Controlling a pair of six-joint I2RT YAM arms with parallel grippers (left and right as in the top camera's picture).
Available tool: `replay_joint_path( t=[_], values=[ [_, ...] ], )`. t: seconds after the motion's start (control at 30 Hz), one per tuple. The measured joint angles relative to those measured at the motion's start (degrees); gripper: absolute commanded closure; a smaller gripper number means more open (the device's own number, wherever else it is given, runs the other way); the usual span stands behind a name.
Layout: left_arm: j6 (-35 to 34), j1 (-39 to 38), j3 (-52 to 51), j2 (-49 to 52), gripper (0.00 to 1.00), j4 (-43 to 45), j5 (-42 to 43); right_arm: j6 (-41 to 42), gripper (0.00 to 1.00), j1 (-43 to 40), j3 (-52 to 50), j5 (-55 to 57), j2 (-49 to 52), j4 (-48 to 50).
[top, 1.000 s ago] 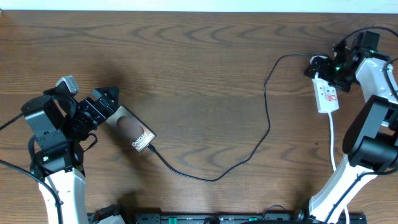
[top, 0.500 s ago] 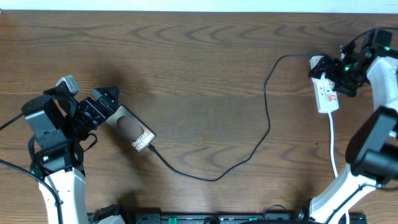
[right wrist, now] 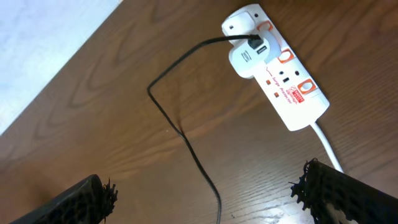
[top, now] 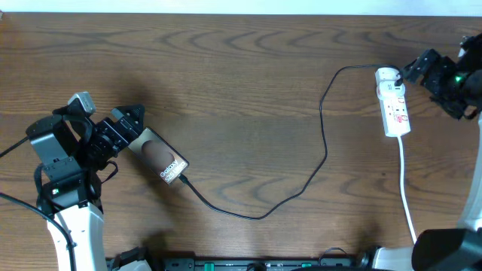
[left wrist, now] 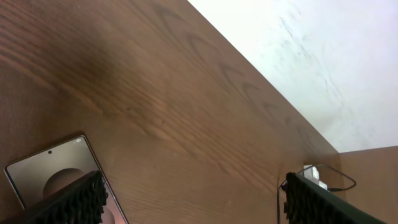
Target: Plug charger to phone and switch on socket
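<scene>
The flat glossy brown phone lies by the open left gripper, thin black charger cable at its end; the open right gripper beside the narrow white socket strip could knock it away, not turn it on

**Surface finishes.** You see the table as brown wood grain, smooth, with a low sheen. The phone has a glossy, reflective bronze face. The socket is smooth white plastic, faintly shiny. The charger has a thin matt black sheath and a white plastic plug. On the right claw, the 2 pads look black, matt and rough.
</scene>
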Motion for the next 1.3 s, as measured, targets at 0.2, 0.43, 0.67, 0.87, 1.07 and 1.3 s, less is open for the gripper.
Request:
replay_joint_path(
  t=[0.2,0.43,0.67,0.87,1.07,1.3],
  values=[
    [0.0,0.0,0.0,0.0,0.12,0.0,0.0,0.8,0.01,0.0,0.0,0.0,-0.2,0.0],
    [0.0,-1.7,0.0,0.0,0.12,-0.7,-0.2,0.9,0.01,0.0,0.0,0.1,-0.2,0.0],
    [1.0,-4.3,-0.2,-5.2,0.12,-4.5,-3.8,1.1,0.01,0.0,0.0,0.1,-0.2,0.0],
    [1.5,-12.8,-5.9,-18.3,0.12,-3.4,-20.0,1.1,0.01,0.0,0.0,0.2,-0.2,0.1],
    [8.3,-20.0,-19.4,-29.7,0.12,17.5,-31.6,1.2,0.01,0.0,0.0,0.2,-0.1,0.0],
    [20.3,-20.6,-33.2,-39.5,0.12,32.7,-29.7,1.2,0.01,0.0,0.0,0.2,-0.1,-0.1]
  ],
)
